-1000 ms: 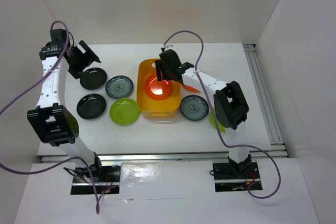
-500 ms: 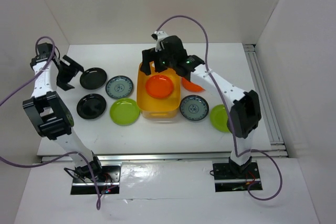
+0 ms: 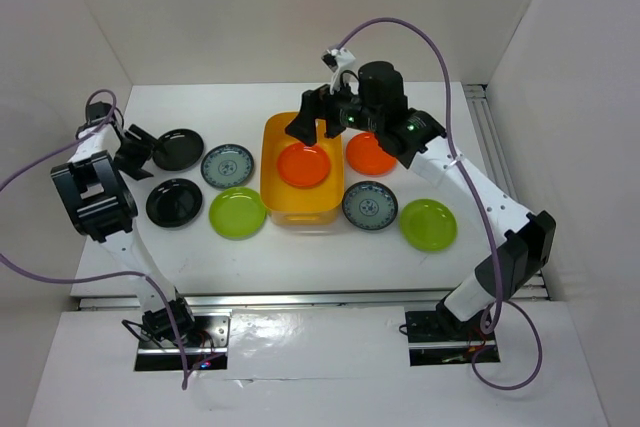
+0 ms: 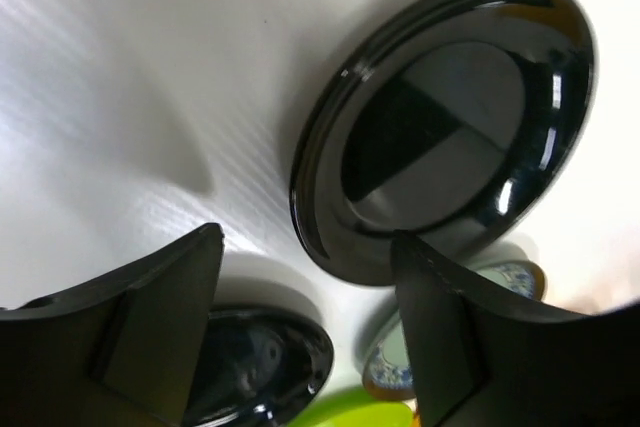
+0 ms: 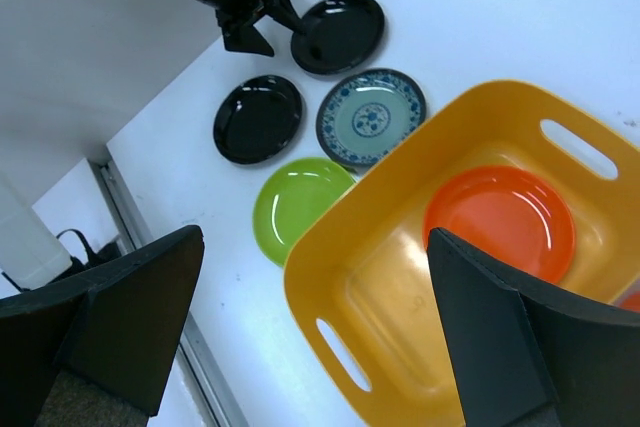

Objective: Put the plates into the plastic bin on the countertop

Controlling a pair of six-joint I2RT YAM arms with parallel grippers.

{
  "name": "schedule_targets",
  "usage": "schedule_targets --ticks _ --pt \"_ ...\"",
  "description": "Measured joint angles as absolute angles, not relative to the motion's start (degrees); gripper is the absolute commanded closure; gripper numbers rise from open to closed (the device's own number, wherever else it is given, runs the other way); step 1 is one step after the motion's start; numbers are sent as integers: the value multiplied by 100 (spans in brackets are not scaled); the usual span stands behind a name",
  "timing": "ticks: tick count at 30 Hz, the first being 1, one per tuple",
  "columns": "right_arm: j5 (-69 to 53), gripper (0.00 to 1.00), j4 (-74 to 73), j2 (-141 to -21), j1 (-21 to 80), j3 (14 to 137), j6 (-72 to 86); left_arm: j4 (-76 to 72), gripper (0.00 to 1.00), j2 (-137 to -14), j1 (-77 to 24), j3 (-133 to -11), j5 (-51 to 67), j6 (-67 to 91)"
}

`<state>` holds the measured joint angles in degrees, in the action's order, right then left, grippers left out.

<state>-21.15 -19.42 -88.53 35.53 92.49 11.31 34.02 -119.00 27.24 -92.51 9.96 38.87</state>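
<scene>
Hovering wide apart and empty, right claw (image 5: 315, 237) above plastic bin (image 5: 320, 287), left claw (image 4: 308, 239) spread beside black plate (image 4: 450, 117), empty.

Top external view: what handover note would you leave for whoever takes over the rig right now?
Left gripper: open, empty, beside the far black plate.
Right gripper: open, empty, above the plastic bin, at its far end.
Done: one orange plate lies in the bin.
To do: seven plates on the countertop: far black plate, near black plate, second orange plate, green plates, patterned plates.
</scene>
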Motion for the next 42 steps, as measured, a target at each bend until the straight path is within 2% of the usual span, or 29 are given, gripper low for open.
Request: schedule_targets --ticks 2,4,5,8,9,11,12,16,18,19,20,21,22,35,42 --pt "-2130 0 -2045 -8855 3450 9225 1098 3330 30 -12042 2724 -9251 1002 3892" --pt "-2150 0 -2093 -8855 3371 9225 1079 3223 30 -12156 2722 -9242 1017 3865" --pt "-2163 0 -2104 -8855 3334 9225 1076 3135 37 -12182 2724 -9205 1031 3857" --pt "-2185 0 -2137 -8855 3242 9227 1061 2980 39 -12208 2718 -9172 1048 3809" --pt "-2185 0 -2178 -8858 3227 9233 1059 2921 50 -12232 2718 -9172 1050 3798" --pt "-2180 0 -2307 -8866 3166 9268 1055 2827 51 -12272 2718 -9170 1057 3793" --pt "-2178 0 -2362 -8871 3148 9290 1055 2794 56 -12287 2718 -9170 1081 3793" --pt "-2180 0 -2410 -8875 2969 9301 1057 2668 56 -12346 2718 -9172 1120 3802" --pt "-2169 0 -2429 -8875 2873 9301 1059 2639 66 -12374 2718 -9201 1127 3813" --pt "-2167 0 -2443 -8875 2829 9303 1057 2620 76 -12403 2718 -9216 1135 3859" --pt "-2165 0 -2462 -8875 2794 9312 1059 2613 92 -12442 2718 -9244 1122 3905" --pt "-2163 0 -2482 -8875 2766 9317 1059 2609 98 -12479 2724 -9297 1194 3959" --pt "-2165 0 -2512 -8875 2753 9332 1059 2593 100 -12516 2724 -9354 1251 3986" --pt "-2084 0 -2659 -8871 2582 9376 1063 2716 100 -12925 2630 -10422 1883 4097" --pt "-2036 0 -2665 -8816 2523 9373 1100 2827 100 -12401 2067 -11093 1949 4101"
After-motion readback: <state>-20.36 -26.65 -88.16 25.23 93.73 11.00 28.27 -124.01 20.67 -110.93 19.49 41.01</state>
